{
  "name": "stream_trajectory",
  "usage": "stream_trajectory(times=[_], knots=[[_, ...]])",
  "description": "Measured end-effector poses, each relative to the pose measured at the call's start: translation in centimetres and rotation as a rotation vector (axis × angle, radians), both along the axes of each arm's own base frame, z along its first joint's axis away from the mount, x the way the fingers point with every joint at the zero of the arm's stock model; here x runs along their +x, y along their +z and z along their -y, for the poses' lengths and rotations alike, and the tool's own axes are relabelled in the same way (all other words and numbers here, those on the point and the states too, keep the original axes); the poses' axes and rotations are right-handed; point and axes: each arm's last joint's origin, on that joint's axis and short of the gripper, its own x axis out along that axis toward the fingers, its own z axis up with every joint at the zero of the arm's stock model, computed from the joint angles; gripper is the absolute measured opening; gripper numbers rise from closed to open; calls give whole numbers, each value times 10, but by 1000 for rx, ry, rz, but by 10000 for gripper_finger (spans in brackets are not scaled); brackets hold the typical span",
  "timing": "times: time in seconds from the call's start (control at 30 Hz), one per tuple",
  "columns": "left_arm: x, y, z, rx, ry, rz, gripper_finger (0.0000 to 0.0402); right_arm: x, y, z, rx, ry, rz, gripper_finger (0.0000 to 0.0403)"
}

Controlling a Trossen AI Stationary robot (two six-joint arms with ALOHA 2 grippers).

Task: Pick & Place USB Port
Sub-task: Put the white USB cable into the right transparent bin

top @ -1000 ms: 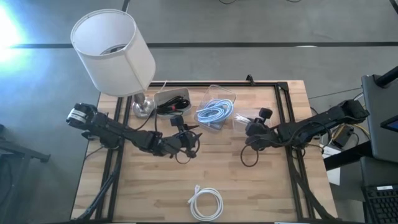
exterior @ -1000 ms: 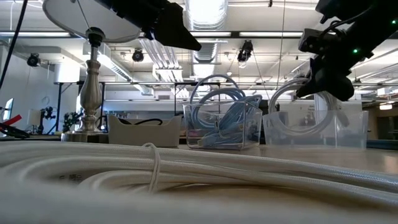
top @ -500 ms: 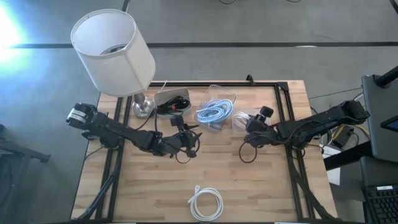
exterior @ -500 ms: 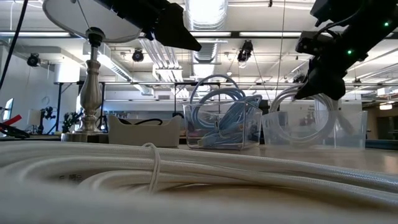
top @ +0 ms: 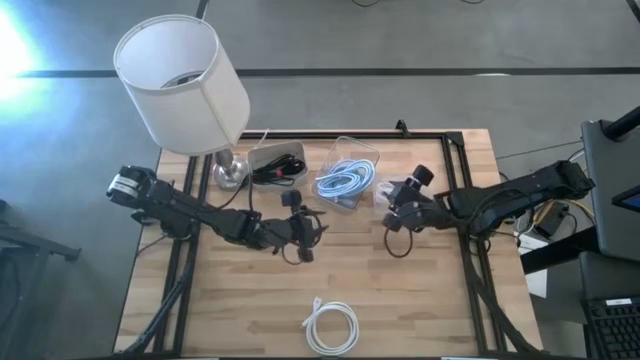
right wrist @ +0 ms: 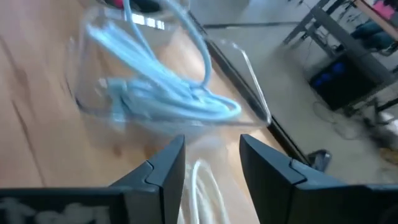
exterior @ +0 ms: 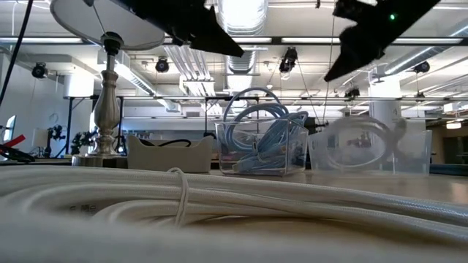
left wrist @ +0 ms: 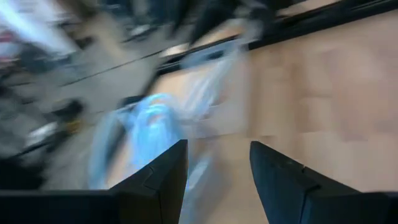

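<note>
Could bump the blue cable box or snag a loop, with the right gripper open and empty just beside that box. Thin, white and curly: white USB cable, in a clear tub touching that box. Left gripper open too, near it.

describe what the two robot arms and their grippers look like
Both arms are dark, nearly black, built of slim jointed segments with thin black cables looping beside them. The left gripper and right gripper each end in two dark, flat, angular fingers, with the same finger shape on the right. A green indicator light glows on one arm in the low view.
</note>
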Motion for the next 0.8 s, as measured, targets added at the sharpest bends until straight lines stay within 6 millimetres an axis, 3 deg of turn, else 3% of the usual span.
stream_trajectory(times=[0.2, 0.37, 0.8], knots=[[2, -2, 10, -223, -322, -19, 177, 10, 10, -5, 106, 91, 96, 140], [2, -3, 15, -411, -461, -34, 177, 15, 8, -8, 116, 150, 85, 133], [1, -3, 16, -595, -428, -24, 177, 21, 11, -9, 31, 232, 74, 147]])
